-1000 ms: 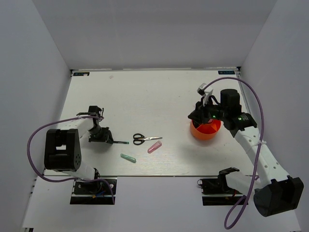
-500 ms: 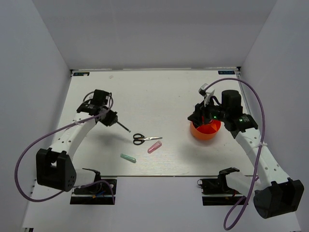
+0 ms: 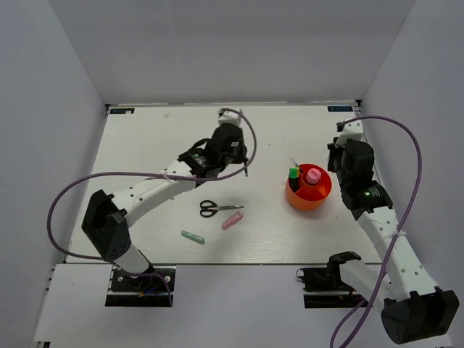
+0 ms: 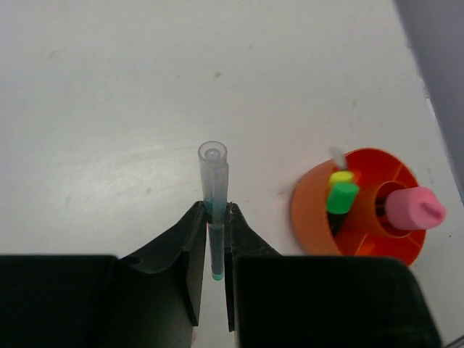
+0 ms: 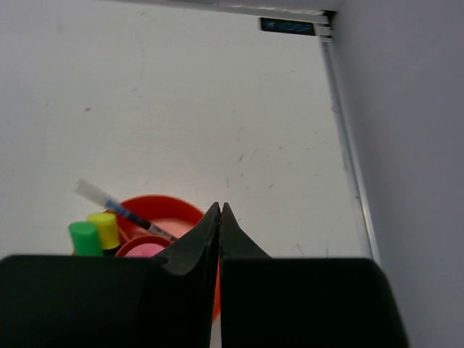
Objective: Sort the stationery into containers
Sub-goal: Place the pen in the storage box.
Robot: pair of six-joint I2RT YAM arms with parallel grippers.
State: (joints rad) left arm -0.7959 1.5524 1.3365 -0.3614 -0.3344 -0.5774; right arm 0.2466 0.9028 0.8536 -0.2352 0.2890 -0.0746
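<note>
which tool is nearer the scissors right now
left. the left tool is just beyond the scissors, holding a pen; the right tool sits past the orange cup

Scissors lie left of the cup, which holds markers and a bottle.

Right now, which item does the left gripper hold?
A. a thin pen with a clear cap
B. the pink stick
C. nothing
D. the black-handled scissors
A: in the left wrist view the left gripper is closed on a thin pen, while the scissors and the pink stick lie on the table.
</note>
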